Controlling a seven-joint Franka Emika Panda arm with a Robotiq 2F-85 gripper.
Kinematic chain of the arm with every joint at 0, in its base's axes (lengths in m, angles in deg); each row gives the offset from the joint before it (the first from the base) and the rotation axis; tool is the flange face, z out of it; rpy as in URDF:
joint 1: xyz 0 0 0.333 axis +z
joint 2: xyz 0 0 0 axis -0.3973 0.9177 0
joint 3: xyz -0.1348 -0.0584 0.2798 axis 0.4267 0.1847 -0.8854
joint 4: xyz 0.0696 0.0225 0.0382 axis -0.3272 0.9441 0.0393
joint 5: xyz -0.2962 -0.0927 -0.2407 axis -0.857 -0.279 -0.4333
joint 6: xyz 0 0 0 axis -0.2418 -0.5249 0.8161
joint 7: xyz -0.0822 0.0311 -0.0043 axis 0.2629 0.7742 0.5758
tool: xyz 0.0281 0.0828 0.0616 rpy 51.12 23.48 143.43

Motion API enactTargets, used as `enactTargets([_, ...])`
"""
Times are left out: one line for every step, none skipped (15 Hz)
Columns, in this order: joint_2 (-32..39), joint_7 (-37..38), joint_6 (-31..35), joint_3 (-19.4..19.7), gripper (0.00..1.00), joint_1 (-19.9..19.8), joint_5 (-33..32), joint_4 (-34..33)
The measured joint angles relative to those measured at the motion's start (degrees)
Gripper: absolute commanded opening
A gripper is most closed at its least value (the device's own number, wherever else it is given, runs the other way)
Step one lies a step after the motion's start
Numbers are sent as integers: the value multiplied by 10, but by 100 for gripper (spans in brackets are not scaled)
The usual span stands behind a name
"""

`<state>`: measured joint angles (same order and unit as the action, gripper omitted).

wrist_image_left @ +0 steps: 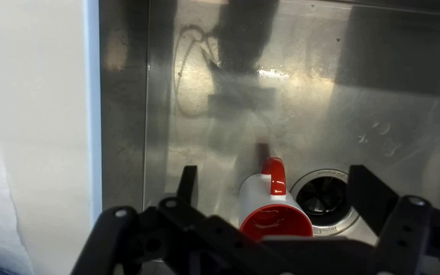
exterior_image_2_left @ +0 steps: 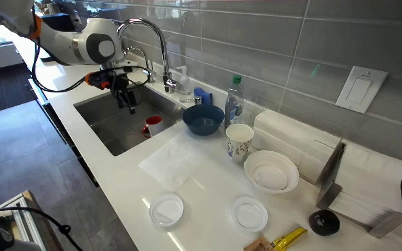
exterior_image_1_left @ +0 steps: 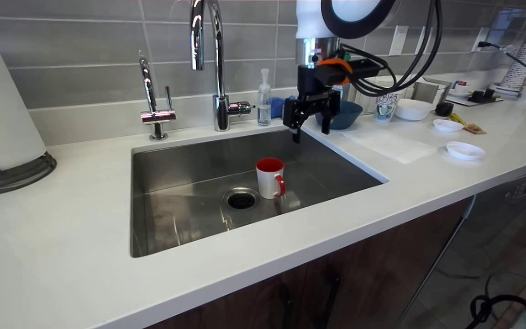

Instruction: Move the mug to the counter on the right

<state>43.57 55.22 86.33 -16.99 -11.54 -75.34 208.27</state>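
Observation:
The mug (exterior_image_1_left: 270, 179) is white outside with a red inside and red handle. It stands upright in the steel sink basin beside the drain; it also shows in an exterior view (exterior_image_2_left: 155, 125) and in the wrist view (wrist_image_left: 256, 194). My gripper (exterior_image_1_left: 311, 132) is open and empty above the sink, higher than the mug. In the wrist view its fingertips (wrist_image_left: 273, 170) stand wide apart, with the mug below between them and its handle toward the top of the picture. The white counter (exterior_image_1_left: 427, 178) with a thin pale sheet (exterior_image_1_left: 391, 144) lies right of the sink in an exterior view.
A blue bowl (exterior_image_2_left: 203, 120), patterned paper cup (exterior_image_2_left: 238, 141), white bowl (exterior_image_2_left: 271, 170) and two white lids (exterior_image_2_left: 166, 210) stand on the counter. A tall faucet (exterior_image_1_left: 219, 68), soap pump (exterior_image_1_left: 264, 100) and dish-soap bottle (exterior_image_2_left: 235, 101) line the back. The sink rim (exterior_image_1_left: 345, 157) borders the counter.

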Motion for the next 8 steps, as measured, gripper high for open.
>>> enactTargets([3, -6, 3, 2, 100, 2, 2, 0])
enactTargets([8, -10, 13, 4, 100, 3, 4, 0])
enactTargets([17, -18, 25, 5, 100, 3, 8, 0])
enactTargets([28, -28, 37, 5, 100, 3, 16, 0])
enactTargets([40, -35, 51, 5, 100, 4, 23, 0])
enactTargets([52, -41, 66, 5, 100, 4, 28, 0])
enactTargets([64, -47, 82, 5, 100, 5, 36, -1])
enactTargets([76, -49, 97, 6, 100, 7, 41, -1])
